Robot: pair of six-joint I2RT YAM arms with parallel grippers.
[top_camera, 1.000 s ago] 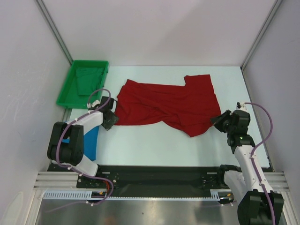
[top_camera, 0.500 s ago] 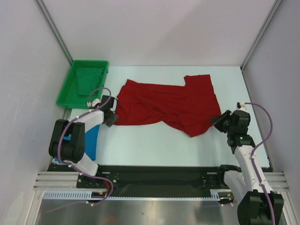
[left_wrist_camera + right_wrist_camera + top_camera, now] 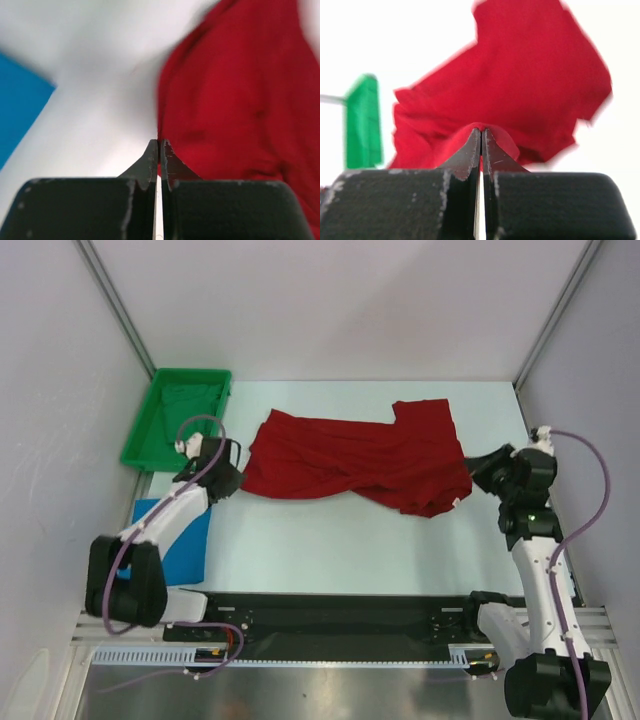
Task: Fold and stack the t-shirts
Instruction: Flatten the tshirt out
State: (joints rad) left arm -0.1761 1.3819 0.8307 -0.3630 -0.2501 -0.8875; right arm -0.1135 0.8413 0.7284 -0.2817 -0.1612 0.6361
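Red shirt (image 3: 350, 460) lay crumpled mid-table between the grippers.
Right gripper (image 3: 481, 134) was clamped on a bulging fold; left gripper (image 3: 159, 146) was closed at the opposite edge — cloth between its jaws uncertain. A thin bite could slip under a pull — leaving it bunched, unfit to stack with the blue shirt (image 3: 190, 545) at near left.

Rumpled deep red t-shirt (image 3: 360, 460) spread wide at centre; bright blue t-shirt (image 3: 190, 550) flat, near left.
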